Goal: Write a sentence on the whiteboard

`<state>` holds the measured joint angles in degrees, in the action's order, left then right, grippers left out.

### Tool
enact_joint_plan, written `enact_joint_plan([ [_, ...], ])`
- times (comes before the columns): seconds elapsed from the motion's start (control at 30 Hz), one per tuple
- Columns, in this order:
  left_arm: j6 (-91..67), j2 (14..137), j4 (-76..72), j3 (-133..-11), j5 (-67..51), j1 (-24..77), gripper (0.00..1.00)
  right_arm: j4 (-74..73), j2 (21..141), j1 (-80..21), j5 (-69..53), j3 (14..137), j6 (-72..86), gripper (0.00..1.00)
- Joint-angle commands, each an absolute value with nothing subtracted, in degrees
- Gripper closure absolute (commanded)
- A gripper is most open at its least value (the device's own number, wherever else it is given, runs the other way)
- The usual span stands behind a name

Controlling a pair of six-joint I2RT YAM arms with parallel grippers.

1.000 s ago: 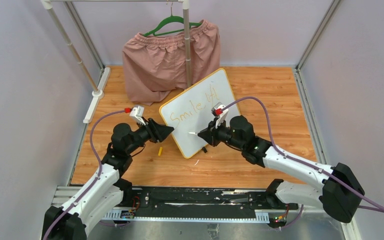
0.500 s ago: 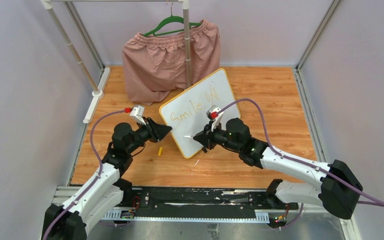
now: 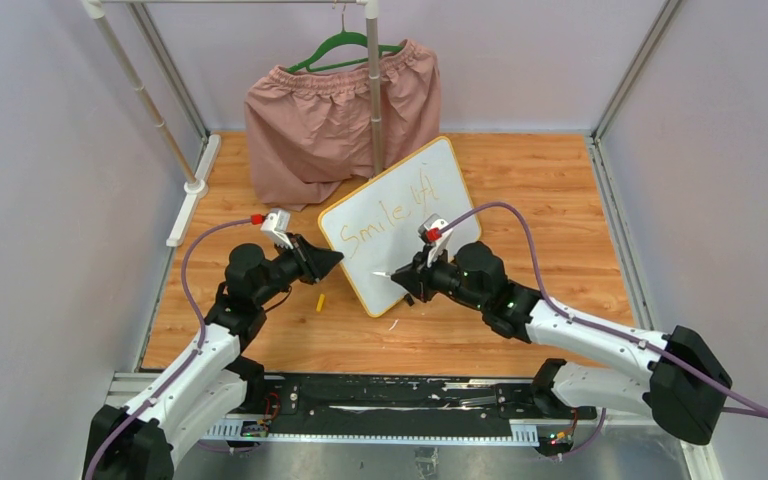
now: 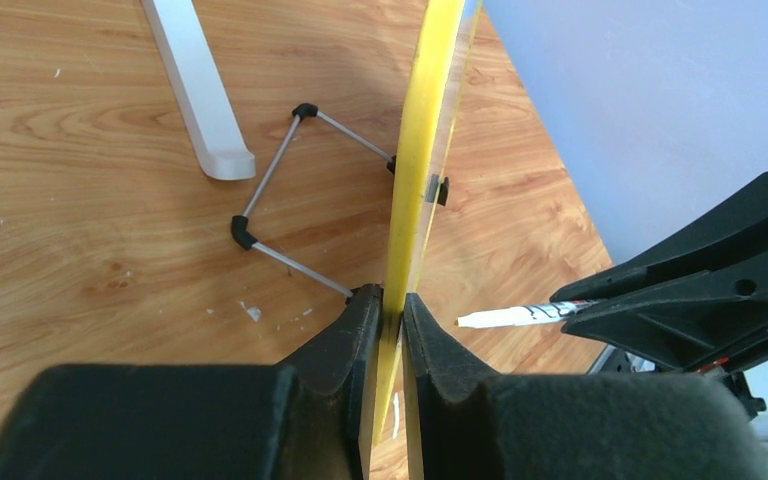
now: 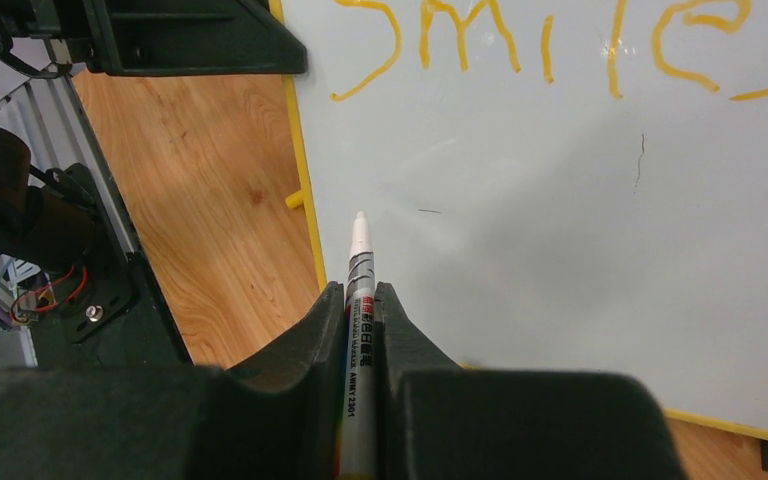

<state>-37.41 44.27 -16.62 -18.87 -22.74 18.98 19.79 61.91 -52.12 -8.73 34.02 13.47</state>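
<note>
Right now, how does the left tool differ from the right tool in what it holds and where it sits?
The left tool clamps the whiteboard by its yellow frame; the right tool grips a marker. The left tool sits at the board's side edge; the right tool faces the writing surface below Smile. Both are black and shut.

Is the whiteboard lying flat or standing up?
Standing, leaning back: a wire stand props the whiteboard; the left claw grips its yellow frame.
</note>
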Motion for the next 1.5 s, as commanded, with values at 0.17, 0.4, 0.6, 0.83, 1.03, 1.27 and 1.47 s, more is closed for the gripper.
enact_joint_plan([
  [0.17, -35.84, 43.79, -17.4, -19.44, -22.22, 19.34, 0.86, 23.21, 63.06, -53.38, -1.89, 32.51, 15.23, 1.0],
  [0.4, -35.56, 43.51, -17.41, -19.23, -22.33, 19.29, 0.94, 22.78, 63.97, -54.65, 0.0, 33.68, 14.01, 1.0],
  [0.6, -35.32, 43.5, -17.45, -19.08, -22.32, 19.33, 1.0, 23.13, 65.67, -55.77, 0.0, 34.45, 13.18, 1.0],
  [0.83, -35.15, 43.03, -17.4, -19.0, -22.41, 19.29, 1.0, 23.39, 65.75, -56.38, -0.39, 34.41, 11.54, 1.0],
  [1.03, -35.09, 42.98, -17.4, -19.01, -22.54, 19.34, 1.0, 22.67, 66.7, -56.44, -0.35, 35.25, 11.34, 1.0],
  [1.27, -35.06, 42.65, -17.4, -18.99, -22.65, 19.34, 1.0, 20.76, 69.1, -56.56, -0.63, 37.27, 11.57, 1.0],
  [1.47, -34.96, 42.48, -17.41, -19.02, -22.59, 19.31, 1.0, 19.16, 69.44, -56.85, -1.38, 37.23, 11.39, 1.0],
])
